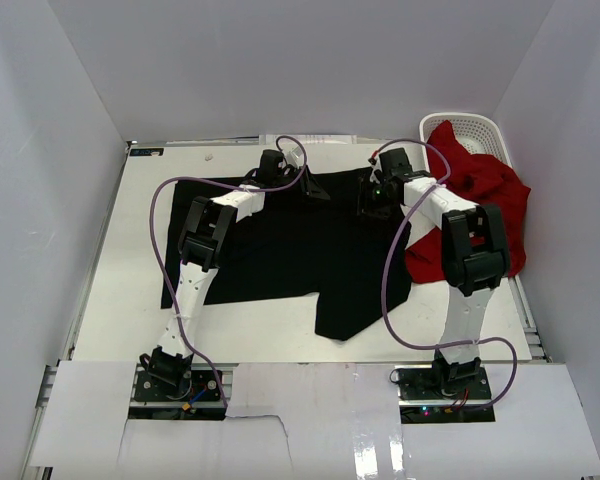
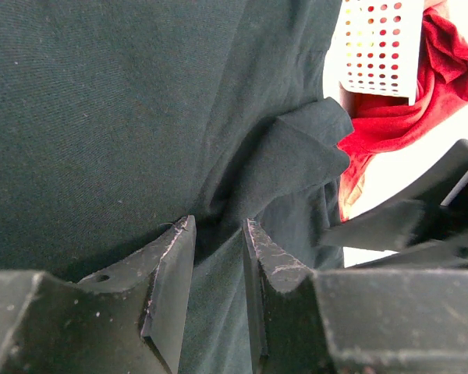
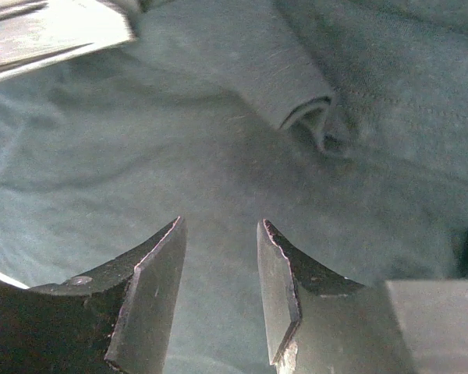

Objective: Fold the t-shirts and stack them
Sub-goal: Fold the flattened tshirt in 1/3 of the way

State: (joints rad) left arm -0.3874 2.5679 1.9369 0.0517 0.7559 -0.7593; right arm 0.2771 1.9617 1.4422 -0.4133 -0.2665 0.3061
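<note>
The black t-shirt lies spread on the table, not yet folded, with 1 corner hanging toward the near edge. Both pincers are at its far edge. The left pincer has its jaws partly apart and a ridge of cloth runs into the gap; I cannot tell if it really pinches this ridge. The right pincer is open, with flat cloth showing between its jaws and a small rolled hem just beyond.

I judge the step is to take the far edge and fold it toward the near side. To do it well, each pincer should close on only 1 layer at matching points of the edge. Then both should lift and travel together, so the fold line stays straight.

Count: 2 t-shirts, 1 black and 1 red. The red t-shirt lies crumpled at the far right, partly over the 1 white basket.
</note>
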